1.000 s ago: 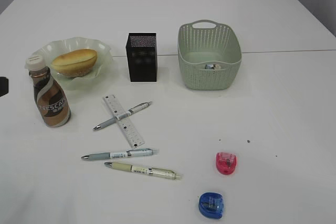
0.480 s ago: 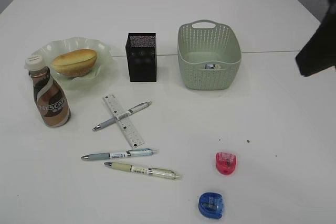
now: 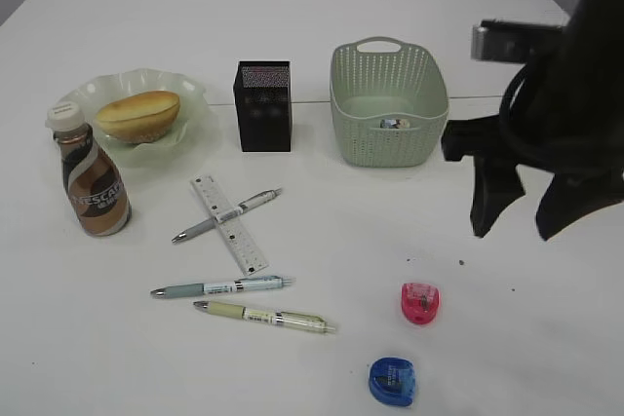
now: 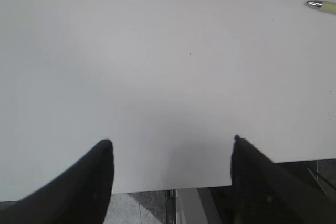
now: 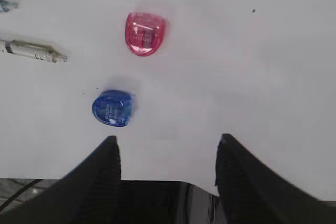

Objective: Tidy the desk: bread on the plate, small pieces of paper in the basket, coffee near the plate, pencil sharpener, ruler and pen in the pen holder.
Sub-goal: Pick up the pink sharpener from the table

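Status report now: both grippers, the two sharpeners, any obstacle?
Right gripper open, empty, above table. Left gripper open, empty. Pink sharpener and blue sharpener on table, untouched. No obstacle near them.

I see a white table (image 3: 322, 17) carrying a green glass plate (image 3: 191, 109), brown coffee bottle (image 3: 93, 182), black pen holder (image 3: 263, 107), green plastic basket (image 3: 388, 104), clear ruler (image 3: 230, 224), three pens (image 3: 223, 216) (image 3: 219, 287) (image 3: 265, 317), pink sharpener (image 3: 420, 302) and blue sharpener (image 3: 393, 381).
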`<state>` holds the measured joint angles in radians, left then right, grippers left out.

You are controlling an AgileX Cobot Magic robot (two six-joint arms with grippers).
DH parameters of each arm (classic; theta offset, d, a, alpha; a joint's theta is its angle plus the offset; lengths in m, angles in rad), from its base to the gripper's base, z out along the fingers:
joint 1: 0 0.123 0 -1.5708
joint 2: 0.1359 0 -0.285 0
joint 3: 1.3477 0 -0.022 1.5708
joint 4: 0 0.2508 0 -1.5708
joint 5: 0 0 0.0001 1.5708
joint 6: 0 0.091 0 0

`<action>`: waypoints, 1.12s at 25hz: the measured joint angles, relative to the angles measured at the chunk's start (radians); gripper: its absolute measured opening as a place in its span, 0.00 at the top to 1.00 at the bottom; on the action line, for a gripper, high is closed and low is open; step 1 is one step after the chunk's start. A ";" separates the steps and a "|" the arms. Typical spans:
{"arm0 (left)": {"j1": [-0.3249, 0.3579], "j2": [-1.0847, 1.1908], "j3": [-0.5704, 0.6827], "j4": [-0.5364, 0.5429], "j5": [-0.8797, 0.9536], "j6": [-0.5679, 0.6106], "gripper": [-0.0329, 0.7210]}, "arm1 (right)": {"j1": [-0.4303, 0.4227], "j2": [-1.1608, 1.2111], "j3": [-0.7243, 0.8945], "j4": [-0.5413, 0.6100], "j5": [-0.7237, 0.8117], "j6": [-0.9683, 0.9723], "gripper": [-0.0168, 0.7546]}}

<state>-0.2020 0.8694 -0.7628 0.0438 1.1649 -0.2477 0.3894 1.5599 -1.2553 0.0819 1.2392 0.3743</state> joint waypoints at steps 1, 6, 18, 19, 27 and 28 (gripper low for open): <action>0.000 0.000 0.000 0.002 0.000 0.000 0.28 | 0.000 0.032 0.000 0.020 -0.003 0.007 0.43; 0.000 0.000 0.000 0.013 0.002 -0.002 0.28 | 0.011 0.136 0.000 0.092 -0.062 0.016 0.43; 0.000 0.000 0.000 0.048 0.069 -0.002 0.28 | 0.065 0.286 0.000 0.050 -0.241 0.117 0.43; 0.000 0.000 0.000 0.050 0.069 -0.002 0.28 | 0.065 0.301 0.000 0.043 -0.241 0.128 0.43; 0.000 -0.001 0.000 0.058 0.069 0.004 0.28 | 0.065 0.376 0.000 0.019 -0.262 0.153 0.43; 0.000 -0.001 0.000 0.059 0.069 0.005 0.28 | 0.065 0.378 0.000 0.017 -0.268 0.156 0.43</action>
<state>-0.2020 0.8686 -0.7628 0.1030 1.2338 -0.2432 0.4540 1.9381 -1.2553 0.0991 0.9710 0.5303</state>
